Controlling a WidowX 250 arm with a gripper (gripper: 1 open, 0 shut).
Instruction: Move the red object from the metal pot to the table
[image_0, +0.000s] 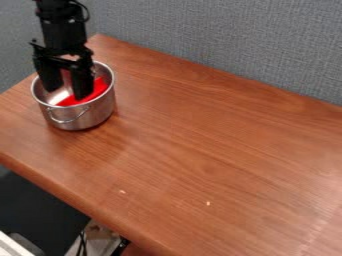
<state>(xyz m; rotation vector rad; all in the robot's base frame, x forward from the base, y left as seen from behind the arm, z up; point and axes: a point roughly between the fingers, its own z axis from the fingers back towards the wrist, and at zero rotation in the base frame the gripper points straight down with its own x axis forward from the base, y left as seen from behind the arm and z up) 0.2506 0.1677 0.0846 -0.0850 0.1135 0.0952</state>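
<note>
This looks like a robot test setup in a lab rather than a lived-in room. A reddish-brown wooden table (201, 150) stands right against a plain grey, carpet-like textured wall (227, 35), with a black robot arm (59, 28) working over it. Below the table's near edge, dark floor and what may be cables or equipment (96, 240) show, though that corner is too dim to read clearly.

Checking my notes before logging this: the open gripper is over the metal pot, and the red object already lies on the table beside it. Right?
Not quite. The red object is still inside the metal pot, not on the table. The camera view shows that. The gripper is indeed open over the pot.
</note>
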